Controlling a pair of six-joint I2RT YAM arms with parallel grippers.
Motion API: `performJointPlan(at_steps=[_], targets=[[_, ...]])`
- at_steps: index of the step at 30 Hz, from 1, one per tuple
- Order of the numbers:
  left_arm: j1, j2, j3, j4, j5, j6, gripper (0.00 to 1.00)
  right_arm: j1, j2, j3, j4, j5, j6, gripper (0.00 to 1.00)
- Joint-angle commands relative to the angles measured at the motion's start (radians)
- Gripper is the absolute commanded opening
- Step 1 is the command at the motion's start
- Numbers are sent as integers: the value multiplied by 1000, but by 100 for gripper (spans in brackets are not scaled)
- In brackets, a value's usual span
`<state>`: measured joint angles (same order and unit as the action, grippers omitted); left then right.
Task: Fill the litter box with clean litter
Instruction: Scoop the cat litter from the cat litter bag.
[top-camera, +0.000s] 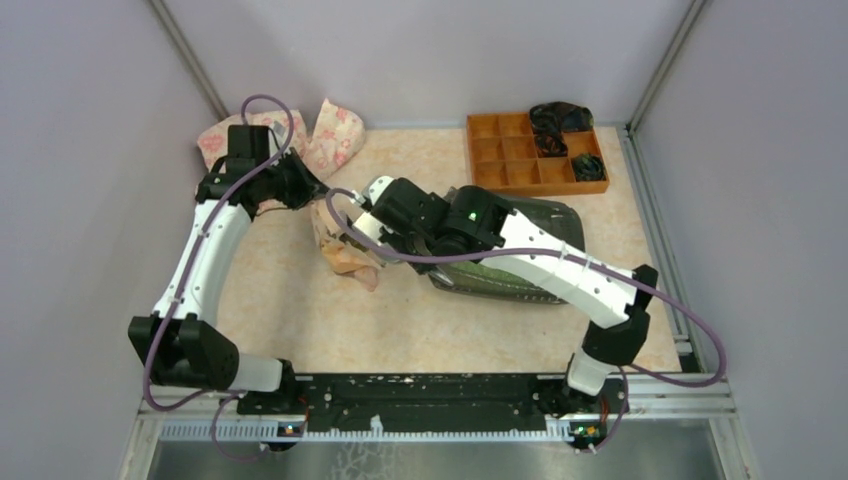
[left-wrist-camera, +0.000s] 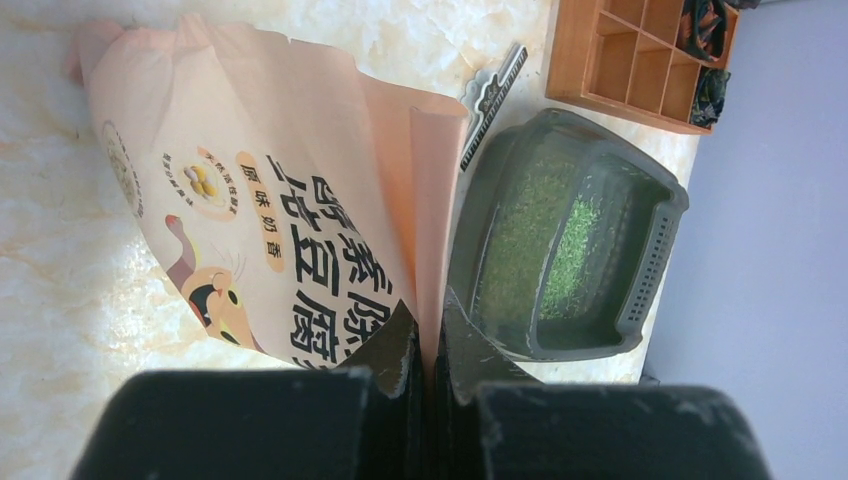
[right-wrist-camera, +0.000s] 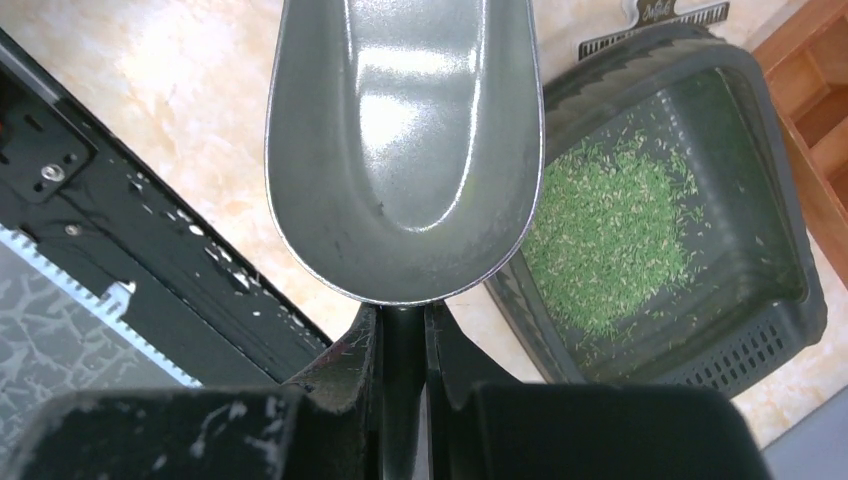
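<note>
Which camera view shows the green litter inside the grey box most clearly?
The right wrist view: the clean litter lies close, single grains visible, in the litter box. The left wrist view shows it farther off, as two green patches. In the top external view, the right arm covers it.

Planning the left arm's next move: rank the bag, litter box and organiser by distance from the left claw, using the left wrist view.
1. Bag: pinched in the left claw.
2. Litter box: just right of the bag.
3. Organiser: farthest, beyond the box.
</note>
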<state>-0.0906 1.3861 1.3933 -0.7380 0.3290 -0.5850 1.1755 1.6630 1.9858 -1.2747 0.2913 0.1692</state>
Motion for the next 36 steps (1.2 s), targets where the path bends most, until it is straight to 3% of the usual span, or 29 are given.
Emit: performJointPlan(at_steps=[1, 13, 25, 36], targets=[[-8, -36, -17, 59, 2, 25, 0, 6, 38, 31, -45, 25, 14, 0], [-8, -20, -30, 61, -1, 47, 3, 12, 119, 79, -100, 17, 6, 0], [-8, -41, -35, 66, 33, 50, 3, 12, 286, 273, -169, 51, -21, 0], [-8, -32, -45, 84, 53, 50, 4, 36, 318, 290, -175, 25, -15, 0]])
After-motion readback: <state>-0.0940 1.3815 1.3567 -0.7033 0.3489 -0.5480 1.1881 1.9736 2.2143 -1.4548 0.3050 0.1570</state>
